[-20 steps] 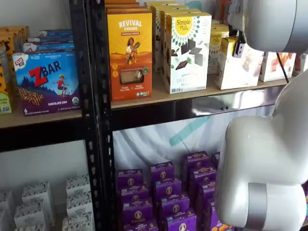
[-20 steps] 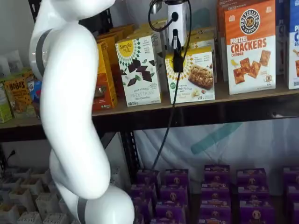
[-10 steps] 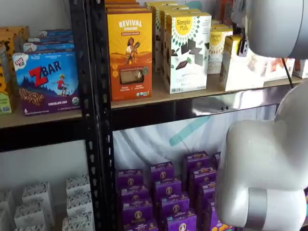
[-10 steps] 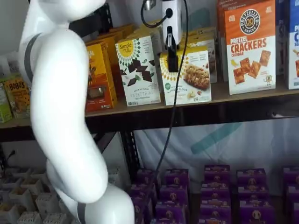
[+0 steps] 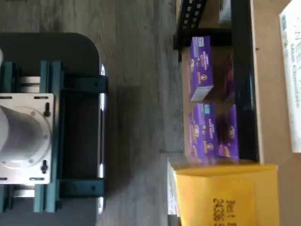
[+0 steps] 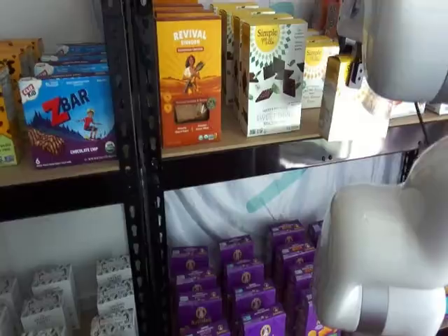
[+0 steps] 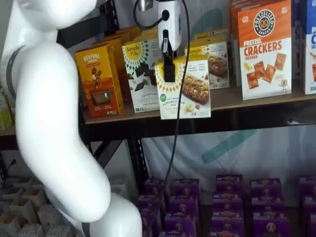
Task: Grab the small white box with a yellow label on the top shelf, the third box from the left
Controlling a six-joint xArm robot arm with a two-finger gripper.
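The small white box, cream with a yellow top band and a food picture, hangs in front of the top shelf, past its dark front rail. It also shows in a shelf view. My gripper is shut on the box's top. One black finger lies on its front face, and the other is hidden behind it. In a shelf view the gripper shows as a white body with a dark finger at the box's upper edge. The wrist view shows the box's yellow top close up.
A Simple Mills box and an orange Revival box stand left of the gap. More small white boxes sit behind, pretzel cracker boxes to the right. Purple boxes fill the lower shelf. My white arm stands in front.
The gripper has drawn the small white box off the shelf board, outward and a little lower. The box has left its row and now hangs in front of the rail.
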